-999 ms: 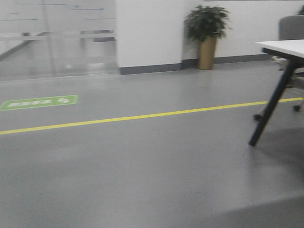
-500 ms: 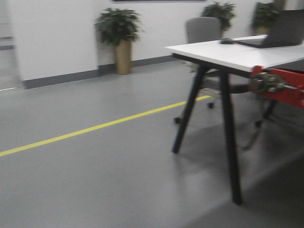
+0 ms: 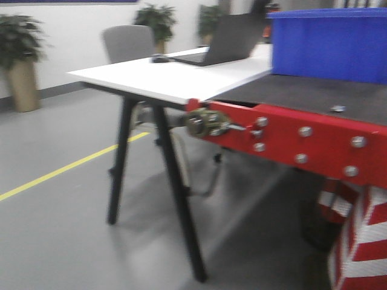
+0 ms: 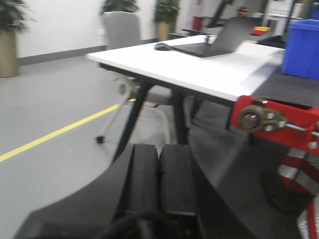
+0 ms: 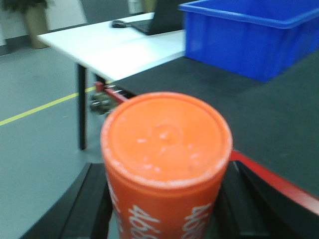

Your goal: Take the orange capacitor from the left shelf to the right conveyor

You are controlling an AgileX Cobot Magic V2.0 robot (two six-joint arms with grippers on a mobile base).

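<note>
1. Right tool (image 5: 164,201) is clamped on the orange capacitor (image 5: 167,144), which stands upright between the dark fingers (image 5: 92,199) with its flat cap toward the wrist camera.
2. Left tool (image 4: 159,179) has its pads pressed together with nothing between them. I see no risk from it.
3. I cannot see how deep the cylinder sits in the grip. Every view is blurred, so I judge that a jolt could make the smooth round body slip or tilt.
4. Just ahead is the right conveyor (image 5: 259,114), and its red front edge (image 3: 290,136) runs close behind the capacitor. If I come in low, the cylinder or the fingers could strike that edge.
5. Farther along the belt stands a blue bin (image 5: 249,35). Reaching too deep could bump it, and releasing from high up could topple the cylinder so that it rolls off.
6. A white surface (image 3: 169,75) carrying a laptop (image 3: 227,39) adjoins the conveyor, so a wide swing risks clipping it. The left shelf is not in view.
</note>
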